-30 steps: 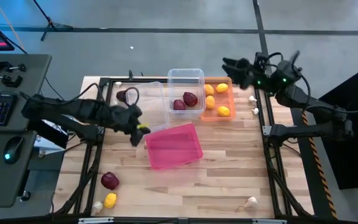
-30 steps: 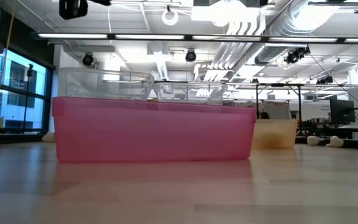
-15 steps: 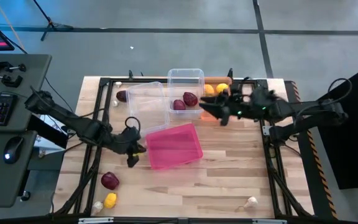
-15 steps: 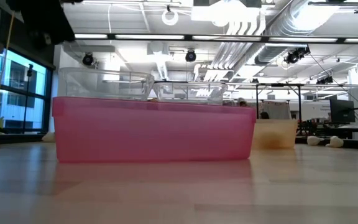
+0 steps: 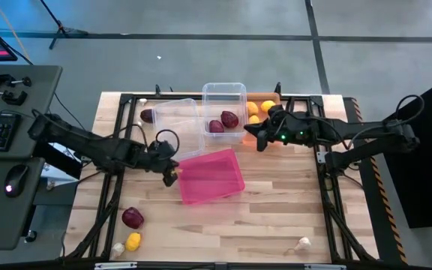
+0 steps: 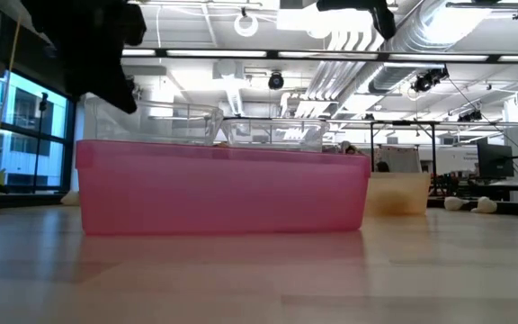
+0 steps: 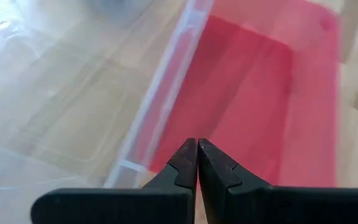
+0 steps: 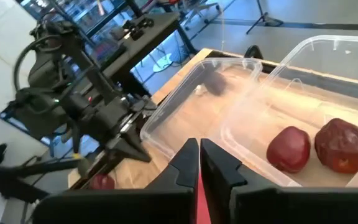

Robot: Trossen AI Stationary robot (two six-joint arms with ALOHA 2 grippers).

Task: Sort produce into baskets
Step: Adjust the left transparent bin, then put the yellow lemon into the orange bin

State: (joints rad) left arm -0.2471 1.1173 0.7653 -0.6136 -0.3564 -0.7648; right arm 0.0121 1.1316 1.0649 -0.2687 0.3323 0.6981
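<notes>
High view: the left gripper (image 5: 169, 174), fingers pressed together and empty, hangs at the left edge of the pink bin (image 5: 209, 175), which lies tilted at the middle of the wooden table (image 5: 276, 217). The right gripper (image 5: 250, 133), also closed on nothing, sits where a clear bin (image 5: 224, 109) meets the orange bin (image 5: 262, 138). This clear bin holds two red onions (image 5: 223, 122); the orange bin holds lemons (image 5: 259, 107). A second clear bin (image 5: 177, 127) stands to the left, touching the first, with another onion (image 5: 147, 115) on the table beside its far left corner. At the near left corner of the table lie an onion (image 5: 132, 217), a lemon (image 5: 133, 241) and a garlic bulb (image 5: 117, 248); a second garlic bulb (image 5: 302, 243) lies near the right corner. Left wrist view: closed fingertips (image 7: 197, 163) point at the seam between the pink bin and a clear one.
</notes>
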